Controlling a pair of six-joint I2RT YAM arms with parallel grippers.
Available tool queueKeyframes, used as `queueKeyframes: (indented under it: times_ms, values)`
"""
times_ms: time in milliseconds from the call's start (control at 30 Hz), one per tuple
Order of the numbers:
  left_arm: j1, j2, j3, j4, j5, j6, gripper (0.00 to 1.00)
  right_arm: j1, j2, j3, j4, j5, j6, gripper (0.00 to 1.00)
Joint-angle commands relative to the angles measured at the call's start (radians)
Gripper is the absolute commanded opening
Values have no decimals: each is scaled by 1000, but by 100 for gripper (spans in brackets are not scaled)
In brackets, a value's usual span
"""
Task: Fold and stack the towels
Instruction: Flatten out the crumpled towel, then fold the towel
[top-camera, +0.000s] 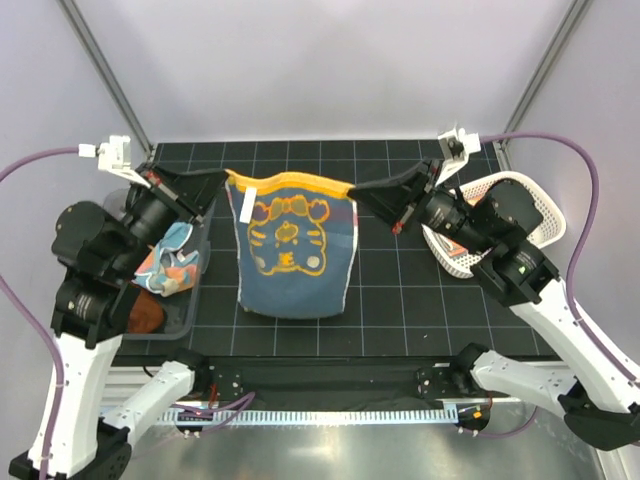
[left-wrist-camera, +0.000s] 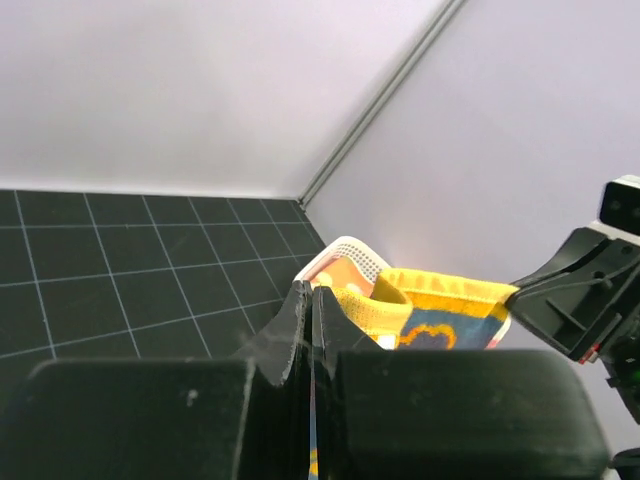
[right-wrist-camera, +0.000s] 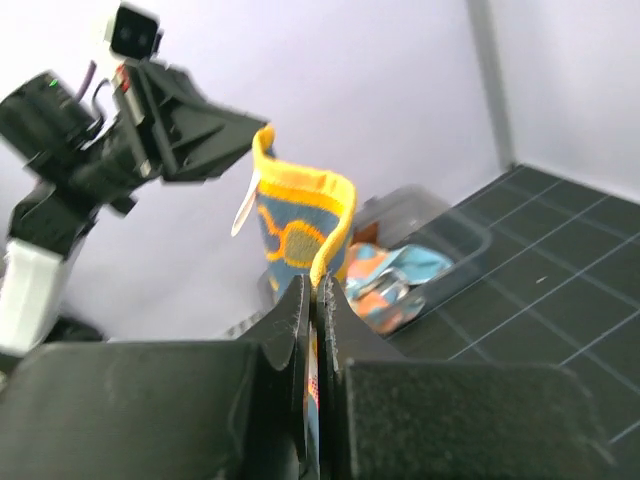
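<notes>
One blue towel (top-camera: 292, 262) between two end effectors (top-camera: 224, 176) (top-camera: 353, 190).

A blue towel (top-camera: 295, 255) with a yellow top edge and a yellow cartoon face hangs spread out in the middle. The left gripper (top-camera: 224, 177) pinches its top left corner. The right gripper (top-camera: 355, 190) pinches its top right corner. The towel's bottom edge hangs above the black table (top-camera: 400, 300). A small white tag (top-camera: 247, 203) hangs near the top left. On the left, a clear bin (top-camera: 185, 322) holds a blue and orange cloth (top-camera: 172, 262) and a brown cloth (top-camera: 147, 313). A white basket (top-camera: 535, 205) sits on the right, partly behind the right arm (top-camera: 520, 270).
</notes>
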Motion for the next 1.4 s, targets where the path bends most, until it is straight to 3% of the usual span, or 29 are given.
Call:
queueKeyframes:
  times_ms: [0,167,267,367,600,767,867,933,1133,1367]
  values:
    - [0,84,61,-48,-33,9,0,7,47,89,7,184,-40,1]
    - [0,289,118,-55,-210,97,0,-7,180,185,-63,369,-207,1]
    - [0,383,101,15,-307,126,0,-120,344,224,-83,300,-246,1]
    - [6,529,117,86,-385,183,0,-257,499,226,-1,191,-235,1]
    - [69,995,316,236,-331,226,0,-415,902,463,73,-17,-321,1]
    - [91,1212,520,267,-245,262,0,-486,1180,678,70,-153,-297,1]
    - [100,1270,548,265,-191,265,0,-503,1269,764,20,-222,-307,1]
    - [100,1276,531,259,-180,267,0,-504,1285,778,4,-263,-301,1]
    - [100,1208,375,224,-162,287,0,-486,1167,557,84,-305,-269,1]
    - [100,1031,153,143,-139,281,0,-435,968,297,-71,-250,-366,1]
